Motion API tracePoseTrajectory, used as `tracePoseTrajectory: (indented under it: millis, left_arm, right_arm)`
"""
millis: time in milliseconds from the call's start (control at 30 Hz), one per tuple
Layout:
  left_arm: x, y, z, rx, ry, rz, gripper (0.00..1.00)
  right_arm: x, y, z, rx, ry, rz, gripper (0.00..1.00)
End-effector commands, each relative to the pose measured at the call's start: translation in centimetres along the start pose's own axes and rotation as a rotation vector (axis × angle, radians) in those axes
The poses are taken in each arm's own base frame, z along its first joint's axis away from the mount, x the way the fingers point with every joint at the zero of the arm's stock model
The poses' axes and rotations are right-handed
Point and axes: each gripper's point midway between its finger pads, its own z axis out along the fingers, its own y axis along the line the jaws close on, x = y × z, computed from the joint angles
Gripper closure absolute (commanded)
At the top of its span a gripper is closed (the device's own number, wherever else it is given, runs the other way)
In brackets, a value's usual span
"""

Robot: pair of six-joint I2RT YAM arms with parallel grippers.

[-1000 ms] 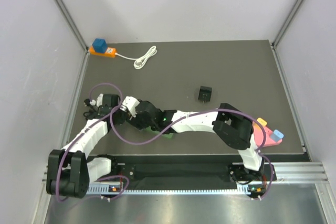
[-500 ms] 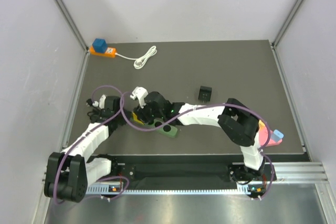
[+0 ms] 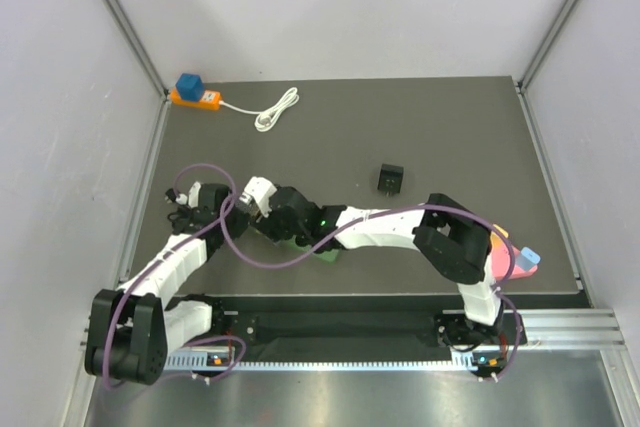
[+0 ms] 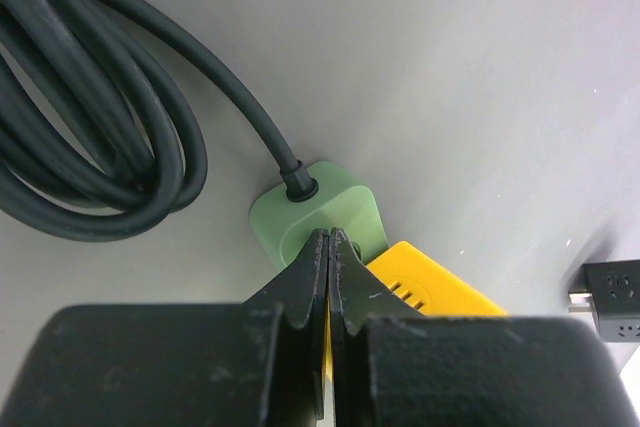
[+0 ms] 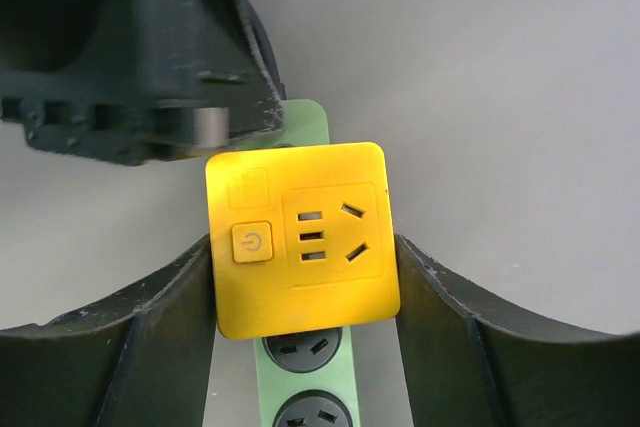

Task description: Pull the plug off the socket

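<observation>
At the far left corner an orange socket (image 3: 205,99) with a blue plug (image 3: 188,83) lies close to the table (image 3: 450,137) edge, with its white cable (image 3: 277,109) beside it. The left gripper (image 4: 328,247) is clenched on nothing. Its tips are at the end of the green strip (image 4: 320,212), just right of a black cable coil (image 4: 90,117). The yellow plug (image 5: 300,237) sits on this strip, left of centre, close to the near edge. The right gripper (image 5: 305,257) grasps it, one finger at each side. Far and right of it, bare table stretches to a black adapter (image 3: 390,179). A pink object (image 3: 500,259) lies at the right edge.
</observation>
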Motion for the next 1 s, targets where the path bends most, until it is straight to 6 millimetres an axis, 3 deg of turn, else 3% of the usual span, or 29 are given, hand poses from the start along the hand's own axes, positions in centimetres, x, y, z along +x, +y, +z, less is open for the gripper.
tracePoseTrajectory:
  millis: [0, 100, 200, 333, 400, 467, 600, 733, 867, 900, 967]
  left_arm:
    - [4.6, 9.4, -0.7, -0.321, 0.161, 0.083, 1.00]
    - [4.6, 9.4, -0.7, -0.314, 0.154, 0.081, 1.00]
    - [4.5, 9.4, -0.7, -0.314, 0.151, 0.083, 1.00]
    - [4.6, 9.6, -0.7, -0.316, 0.151, 0.087, 1.00]
    - [4.5, 9.6, -0.7, -0.315, 0.144, 0.088, 1.00]
    - [4.5, 9.5, -0.7, -0.310, 0.146, 0.090, 1.00]
    - [4.1, 8.2, -0.9, -0.274, 0.152, 0.115, 1.00]
    - [1.6, 4.2, -2.3, -0.172, 0.089, 0.143, 1.00]
    - [-0.7, 0.2, -4.7, -0.031, 0.012, 0.168, 1.00]
    - [-0.9, -0.2, -5.1, -0.020, 0.003, 0.177, 1.00]
    - [-1.9, -1.7, -6.5, 0.031, -0.026, 0.221, 0.77]
  right_arm:
    - [-10.7, -4.5, -3.3, 0.015, -0.313, 0.246, 1.00]
    - [-12.1, -6.2, -3.5, 0.001, -0.335, 0.319, 1.00]
    - [-13.0, -6.6, -2.6, 0.006, -0.329, 0.312, 1.00]
    - [-12.3, -6.9, -1.3, 0.033, -0.287, 0.293, 1.00]
    - [-11.9, -7.1, -1.7, 0.043, -0.290, 0.292, 1.00]
    - [-12.8, -7.3, -2.9, 0.043, -0.327, 0.280, 1.00]
    - [-10.0, -6.6, -2.9, 0.022, -0.250, 0.242, 1.00]
    - [-6.0, -5.5, -2.2, -0.006, -0.140, 0.206, 0.99]
    - [-3.6, -4.7, -2.3, 0.008, -0.074, 0.171, 0.82]
    - [-3.5, -4.5, -2.4, 0.007, -0.065, 0.161, 0.68]
    - [-3.5, -4.2, -2.7, 0.006, -0.054, 0.144, 0.52]
